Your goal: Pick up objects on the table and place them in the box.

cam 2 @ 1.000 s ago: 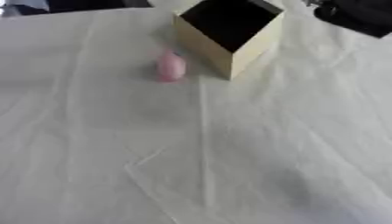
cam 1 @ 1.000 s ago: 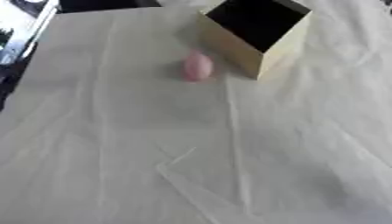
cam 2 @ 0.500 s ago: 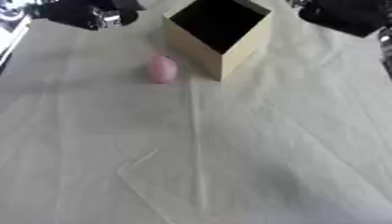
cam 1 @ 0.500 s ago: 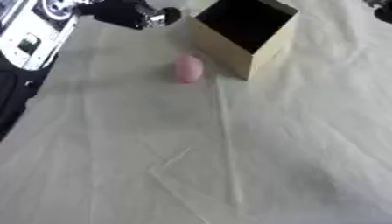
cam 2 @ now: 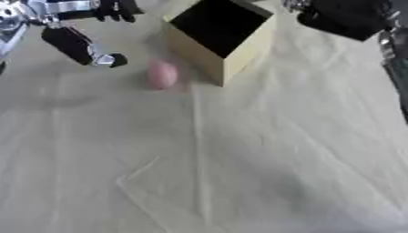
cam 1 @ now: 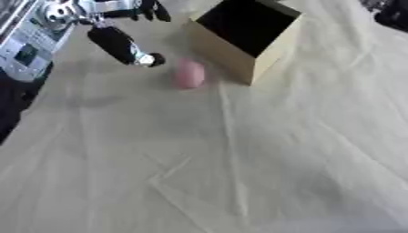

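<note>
Left hand (cam 1: 119,43) open near pink object (cam 1: 189,74) — beside box (cam 1: 239,36).

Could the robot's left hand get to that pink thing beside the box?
Probably yes: the left hand hangs close to the pink object, with only bare cloth between them; the box stands on the far side.

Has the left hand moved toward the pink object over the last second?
Yes. The left hand, absent a second ago, now sits just left of the pink object by the box.
</note>
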Controlling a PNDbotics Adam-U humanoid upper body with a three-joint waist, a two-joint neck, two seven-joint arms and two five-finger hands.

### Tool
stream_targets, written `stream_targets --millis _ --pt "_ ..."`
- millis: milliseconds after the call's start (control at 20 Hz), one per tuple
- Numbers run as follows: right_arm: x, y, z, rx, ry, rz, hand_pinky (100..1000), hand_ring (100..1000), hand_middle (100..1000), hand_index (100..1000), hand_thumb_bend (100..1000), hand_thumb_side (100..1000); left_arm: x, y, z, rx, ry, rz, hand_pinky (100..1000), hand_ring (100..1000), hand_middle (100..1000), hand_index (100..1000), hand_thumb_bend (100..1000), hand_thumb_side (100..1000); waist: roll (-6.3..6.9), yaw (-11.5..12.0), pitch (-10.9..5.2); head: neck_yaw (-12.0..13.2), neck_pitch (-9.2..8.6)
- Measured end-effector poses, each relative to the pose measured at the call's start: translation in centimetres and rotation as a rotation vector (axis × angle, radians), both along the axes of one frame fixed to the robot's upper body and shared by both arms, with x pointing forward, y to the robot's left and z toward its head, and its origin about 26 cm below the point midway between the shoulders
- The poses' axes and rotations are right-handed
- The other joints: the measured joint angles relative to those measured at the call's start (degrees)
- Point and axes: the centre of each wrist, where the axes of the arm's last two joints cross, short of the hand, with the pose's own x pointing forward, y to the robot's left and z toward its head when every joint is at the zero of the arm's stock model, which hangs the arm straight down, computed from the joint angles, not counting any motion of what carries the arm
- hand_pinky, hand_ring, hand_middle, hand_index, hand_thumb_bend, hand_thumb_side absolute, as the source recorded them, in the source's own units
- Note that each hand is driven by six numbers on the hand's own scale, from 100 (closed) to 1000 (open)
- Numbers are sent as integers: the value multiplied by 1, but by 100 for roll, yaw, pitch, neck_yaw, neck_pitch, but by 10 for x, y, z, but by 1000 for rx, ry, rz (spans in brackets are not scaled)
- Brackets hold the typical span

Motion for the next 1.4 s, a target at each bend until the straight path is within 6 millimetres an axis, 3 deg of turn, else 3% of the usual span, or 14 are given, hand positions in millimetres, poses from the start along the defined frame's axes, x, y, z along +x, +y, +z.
stream_targets --millis 450,900,1400 --pt "0 0 -2 -6 17 1 883 819 797 919 100 882 3 1 -7 46 29 46 781 840 803 871 422 438 -1 0 -12 3 15" --pt "1 1 -3 -23 35 8 883 820 797 920 100 887 17 -4 -29 117 83 98 775 835 794 867 415 455 -25 3 -12 34 47" --pt "1 3 -4 -35 48 14 883 819 795 920 100 893 31 -10 -50 124 119 129 768 839 803 874 394 378 -17 -70 26 76 49"
